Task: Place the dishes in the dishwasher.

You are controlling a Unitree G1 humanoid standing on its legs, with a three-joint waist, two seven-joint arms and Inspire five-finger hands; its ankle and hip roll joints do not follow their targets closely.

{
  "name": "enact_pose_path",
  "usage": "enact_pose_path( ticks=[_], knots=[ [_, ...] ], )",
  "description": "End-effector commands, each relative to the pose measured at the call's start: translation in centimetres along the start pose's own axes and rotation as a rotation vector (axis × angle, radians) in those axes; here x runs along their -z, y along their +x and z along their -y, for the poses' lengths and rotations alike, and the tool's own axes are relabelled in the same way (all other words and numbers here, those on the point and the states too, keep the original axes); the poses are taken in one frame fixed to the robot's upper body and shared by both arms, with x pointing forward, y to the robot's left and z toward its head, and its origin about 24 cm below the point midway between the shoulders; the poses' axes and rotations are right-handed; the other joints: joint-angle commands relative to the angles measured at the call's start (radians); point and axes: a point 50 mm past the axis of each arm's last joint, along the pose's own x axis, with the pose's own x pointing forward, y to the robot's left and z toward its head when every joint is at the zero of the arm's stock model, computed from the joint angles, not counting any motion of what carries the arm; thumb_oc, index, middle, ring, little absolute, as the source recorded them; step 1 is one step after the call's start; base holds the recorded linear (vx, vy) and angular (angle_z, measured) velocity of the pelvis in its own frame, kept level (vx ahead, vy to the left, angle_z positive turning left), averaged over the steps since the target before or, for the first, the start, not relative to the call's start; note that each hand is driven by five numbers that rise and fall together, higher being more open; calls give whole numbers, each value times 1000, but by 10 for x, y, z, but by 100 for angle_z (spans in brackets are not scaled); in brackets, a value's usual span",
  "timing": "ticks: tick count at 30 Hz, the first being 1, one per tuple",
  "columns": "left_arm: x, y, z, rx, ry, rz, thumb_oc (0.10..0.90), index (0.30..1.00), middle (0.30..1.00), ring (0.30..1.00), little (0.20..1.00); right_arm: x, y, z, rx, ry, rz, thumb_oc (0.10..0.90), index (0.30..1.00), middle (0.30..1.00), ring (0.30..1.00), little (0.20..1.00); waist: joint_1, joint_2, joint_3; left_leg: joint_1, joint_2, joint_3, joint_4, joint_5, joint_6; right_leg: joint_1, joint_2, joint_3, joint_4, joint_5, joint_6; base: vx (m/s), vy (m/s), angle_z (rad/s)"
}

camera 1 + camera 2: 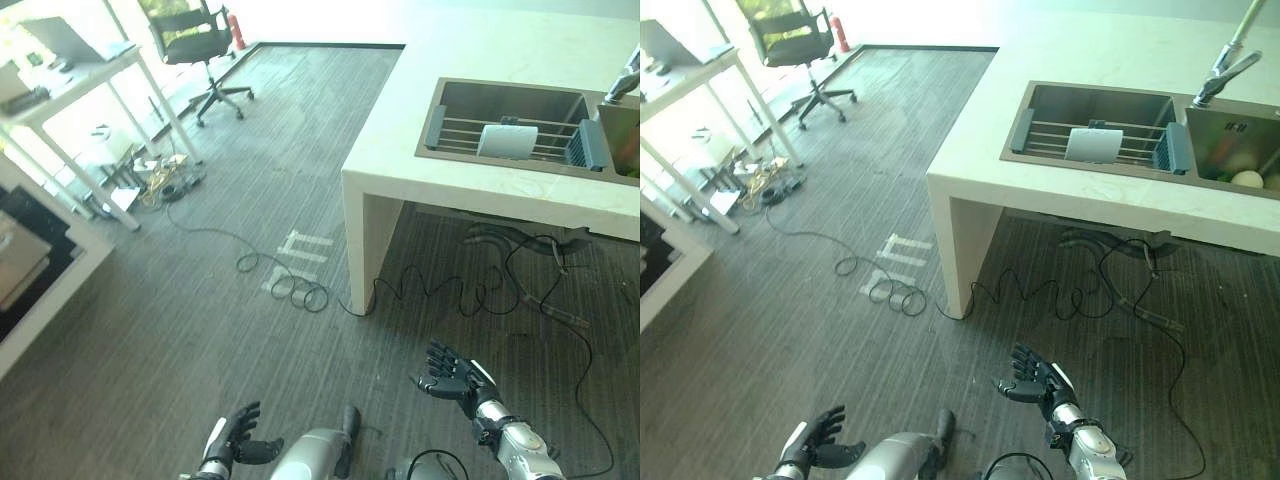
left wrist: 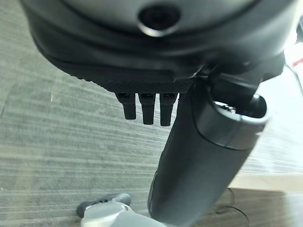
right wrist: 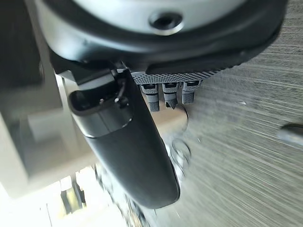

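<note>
A white roll (image 1: 507, 141) lies on a wire rack (image 1: 470, 133) across the steel sink (image 1: 455, 98) in the pale counter (image 1: 420, 170) at the upper right. A second basin (image 1: 1230, 150) beside it holds some items. Both hands hang low over the grey floor, far from the sink. My left hand (image 1: 232, 440) is at the bottom left, fingers relaxed and holding nothing. My right hand (image 1: 452, 375) is at the bottom right, fingers spread and straight, also holding nothing. The wrist views show each thumb (image 2: 199, 161) (image 3: 130, 151) extended over bare floor.
A faucet (image 1: 1230, 60) stands behind the sinks. An office chair (image 1: 200, 50) and white desks (image 1: 70, 90) stand at the upper left, with cords (image 1: 290, 285) trailing on the floor toward the counter's leg (image 1: 365, 240).
</note>
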Motion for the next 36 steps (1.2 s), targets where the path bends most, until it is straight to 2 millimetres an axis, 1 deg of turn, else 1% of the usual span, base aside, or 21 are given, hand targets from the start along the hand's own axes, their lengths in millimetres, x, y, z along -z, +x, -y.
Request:
enact_pose_path(
  ticks=[1, 2, 3, 5, 7, 10, 14, 16, 18, 19, 20, 22, 24, 25, 26, 27, 28, 30, 32, 34, 36],
  knots=[
    [-18, 2, -6, -30, 34, 105, 800, 900, 900, 900, 900, -43, 10, 4, -22, -63, 183, 800, 900, 900, 900, 900, 17, 27, -37, 5, 26, -70, 66, -168, -10, 15, 80, -61, -160, 177, 82, 211, 110, -32],
    [-16, 2, -9, -37, 40, 99, 800, 900, 900, 900, 900, -41, 10, 3, -19, -52, 183, 800, 900, 900, 900, 900, 6, 39, -35, 31, 31, -85, 66, -191, 13, 24, 95, -67, -160, 243, 94, 179, 89, -29],
    [-15, 2, -11, -41, 45, 97, 800, 900, 900, 900, 900, -40, 10, 3, -17, -44, 186, 800, 900, 900, 900, 900, 1, 46, -31, 46, 34, -93, 66, -202, 25, 0, 99, -71, -111, 266, 101, 149, 60, -21],
    [-12, 0, -17, -60, 42, 90, 800, 900, 900, 900, 900, -37, 9, 1, -21, -40, 187, 800, 900, 900, 900, 900, -2, 53, -22, 76, 35, -102, 66, -224, 40, -64, 91, -91, 1, 284, 115, 89, -5, -21],
    [-9, -2, -20, -74, 31, 87, 800, 900, 900, 900, 900, -36, 10, -1, -26, -43, 188, 800, 900, 900, 900, 900, 4, 55, -20, 91, 40, -103, 66, -237, 43, -71, 63, -117, -4, 281, 118, 84, -68, -25],
    [-6, -3, -22, -95, 23, 80, 800, 900, 900, 900, 900, -37, 12, -3, -33, -53, 191, 800, 900, 900, 900, 900, 17, 52, -15, 114, 56, -99, 66, -256, 42, -33, -15, -148, -131, 291, 131, 153, -170, -47],
    [-4, -3, -22, -101, 28, 57, 800, 900, 900, 900, 900, -38, 15, -2, -23, -66, 186, 800, 900, 900, 900, 900, 30, 15, -22, 135, 59, -100, 66, -285, 25, -110, -146, -80, -160, 267, 165, 201, -284, -39],
    [0, -3, -22, -101, 33, 26, 800, 900, 900, 900, 900, -35, 14, 1, -20, -44, 169, 800, 900, 900, 900, 900, 33, -5, -26, 152, 79, -105, 66, -315, 5, -191, -217, -24, -160, 312, 204, 352, -490, -22],
    [11, -5, -23, -115, 2, -31, 800, 900, 900, 900, 900, -32, 16, -5, -69, -90, 147, 800, 900, 900, 900, 900, 41, -22, -24, 181, 117, -104, 66, -349, -18, -248, -268, -17, -160, 372, 231, 433, -569, -75],
    [15, -6, -24, -120, -16, -53, 800, 900, 900, 900, 900, -32, 17, -8, -85, -103, 141, 800, 900, 900, 900, 900, 43, -26, -25, 190, 135, -99, 66, -353, -28, -250, -270, -30, -160, 375, 234, 454, -566, -51],
    [19, -8, -25, -129, -45, -76, 800, 900, 900, 900, 900, -32, 18, -10, -101, -107, 131, 800, 900, 900, 900, 900, 44, -27, -29, 191, 164, -84, 66, -346, -45, -231, -255, -56, -160, 346, 235, 465, -542, -10],
    [31, -11, -22, -160, -134, -132, 800, 900, 900, 900, 900, -32, 22, -12, -103, -129, 96, 800, 900, 900, 900, 900, 52, -36, -45, 201, 202, -71, 66, -338, -76, -213, -236, -103, -160, 317, 220, 415, -451, -1],
    [37, -12, -16, -181, -263, -171, 800, 900, 900, 900, 900, -31, 23, -11, -105, -155, 66, 800, 900, 900, 900, 900, 41, -40, -55, 203, 246, -55, 66, -304, -97, -196, -204, -129, -160, 289, 184, 350, -381, 2],
    [39, -12, -12, -170, -283, -181, 800, 900, 900, 900, 900, -29, 21, -7, -83, -163, 55, 800, 900, 900, 900, 900, 46, -46, -48, 175, 293, -39, 66, -152, -119, -166, -186, -144, -160, 258, 158, 315, -440, 42],
    [38, -11, -11, -172, -285, -174, 800, 900, 900, 900, 900, -27, 18, -3, -66, -152, 51, 800, 900, 900, 900, 900, 49, -55, -37, 156, 299, -35, 66, -78, -117, -146, -179, -152, -160, 242, 142, 285, -462, 59],
    [36, -10, -10, -179, -300, -166, 800, 900, 900, 900, 900, -24, 15, 2, -42, -137, 46, 800, 900, 900, 900, 900, 49, -66, -24, 138, 278, -22, 84, -67, -100, -131, -176, -155, -160, 233, 131, 235, -403, 49],
    [35, -9, -10, -177, -313, -163, 800, 900, 900, 900, 900, -20, 11, 7, -14, -121, 41, 800, 900, 900, 900, 900, 45, -65, -13, 103, 267, -20, 141, -58, -94, -117, -159, -153, -160, 226, 116, 218, -308, 34],
    [34, -8, -9, -190, -346, -166, 800, 900, 900, 900, 900, -14, 6, 14, 18, -106, 26, 800, 900, 900, 900, 900, 44, -70, -13, 76, 176, -10, 139, -115, -67, -119, -145, -140, -160, 222, 114, 177, -168, 29],
    [36, -8, -9, -201, -369, -175, 800, 900, 900, 900, 900, -10, 3, 19, 39, -103, 10, 800, 900, 900, 900, 900, 44, -64, -12, 93, 132, -16, 80, -146, -55, -113, -120, -130, -160, 213, 113, 173, -55, 26],
    [38, -9, -9, -208, -379, -192, 800, 900, 900, 900, 900, -5, 2, 21, 54, -100, -13, 800, 900, 900, 900, 900, 41, -28, -22, 41, 113, -57, 66, -189, -55, -114, -72, -128, -160, 206, 114, 173, 59, 6],
    [43, -11, -9, -211, -398, -223, 800, 900, 900, 900, 900, 1, 0, 22, 72, -98, -45, 800, 900, 900, 900, 900, 45, 1, -23, -37, 120, -88, 66, -150, -85, -94, -26, -114, -160, 183, 111, 191, 123, 19]
  ],
)
